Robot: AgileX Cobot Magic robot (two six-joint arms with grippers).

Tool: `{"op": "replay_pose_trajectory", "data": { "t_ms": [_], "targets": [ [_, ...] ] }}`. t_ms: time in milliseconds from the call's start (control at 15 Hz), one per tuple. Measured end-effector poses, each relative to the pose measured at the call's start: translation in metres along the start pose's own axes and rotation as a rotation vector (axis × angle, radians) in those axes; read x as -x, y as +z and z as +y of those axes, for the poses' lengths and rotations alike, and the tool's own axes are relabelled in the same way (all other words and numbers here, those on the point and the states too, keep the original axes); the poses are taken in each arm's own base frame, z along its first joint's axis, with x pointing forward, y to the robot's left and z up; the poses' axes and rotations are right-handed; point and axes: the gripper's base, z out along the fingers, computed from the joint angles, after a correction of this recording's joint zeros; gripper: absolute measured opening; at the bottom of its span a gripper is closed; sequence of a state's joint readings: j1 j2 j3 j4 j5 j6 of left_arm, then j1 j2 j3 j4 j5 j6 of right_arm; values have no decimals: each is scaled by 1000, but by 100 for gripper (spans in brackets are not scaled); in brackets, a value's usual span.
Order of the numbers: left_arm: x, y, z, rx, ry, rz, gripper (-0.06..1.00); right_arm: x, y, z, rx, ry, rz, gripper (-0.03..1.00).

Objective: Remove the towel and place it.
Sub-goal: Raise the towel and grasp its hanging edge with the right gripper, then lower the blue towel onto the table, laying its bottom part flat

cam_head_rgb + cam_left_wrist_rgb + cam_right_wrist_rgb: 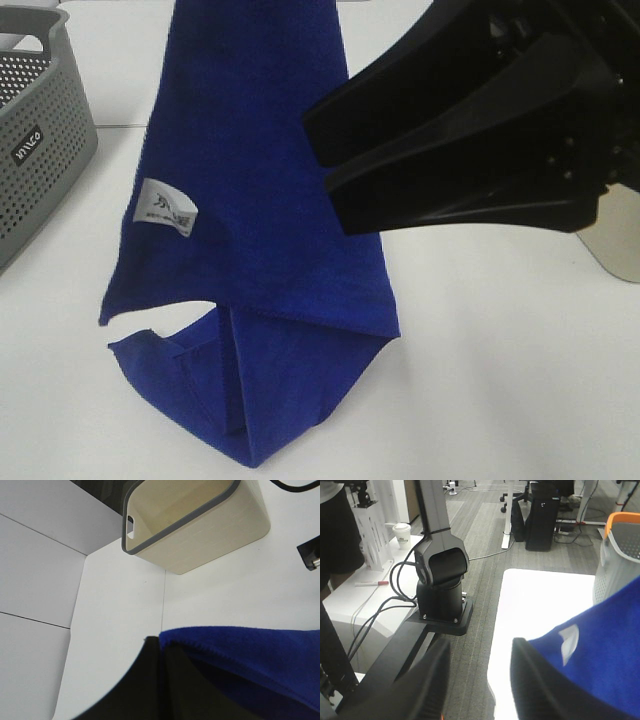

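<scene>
The royal-blue towel (260, 170) hangs taut from above the exterior high view's top edge. Its lower end lies folded on the white table (500, 360), and a white label (168, 208) shows on its left side. In the left wrist view my left gripper (161, 647) is shut on the towel's (250, 655) edge. My right gripper (322, 170) reaches in from the right, fingertips at the towel's right edge. In the right wrist view its fingers (535, 680) stand apart with floor showing between them, the right gripper (480, 645) open, and the towel (600, 650) lies beyond one finger.
A grey perforated basket (40, 150) stands at the table's far left and a basket with an orange rim shows in the right wrist view. A cream basket (200, 540) sits on the right side, its corner just visible (620, 250). The other arm's base (440, 600) stands off the table.
</scene>
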State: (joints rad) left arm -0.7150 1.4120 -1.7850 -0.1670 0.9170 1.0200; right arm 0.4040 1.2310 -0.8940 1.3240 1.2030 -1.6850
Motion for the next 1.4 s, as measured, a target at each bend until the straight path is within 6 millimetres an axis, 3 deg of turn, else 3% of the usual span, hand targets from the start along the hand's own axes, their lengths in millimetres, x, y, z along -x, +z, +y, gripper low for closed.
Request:
{"op": "replay_pose_trajectory", "data": {
  "t_ms": [333,533,800,1000,1400],
  "targets": [
    [5,0,6,63,-12,-56,0,-1,0,-5,-58,227,8,66],
    [5,4,16,171,-28,-63,0,-5,-2,-20,-228,407,9,78],
    [-12,41,29,272,-86,84,0,-7,-9,-39,-459,459,-24,80],
    [-8,66,48,349,-194,80,0,-10,-15,-52,-598,453,-37,80],
    [-12,87,48,334,-202,89,0,-33,-6,-80,-642,526,12,80]
  ]
}}
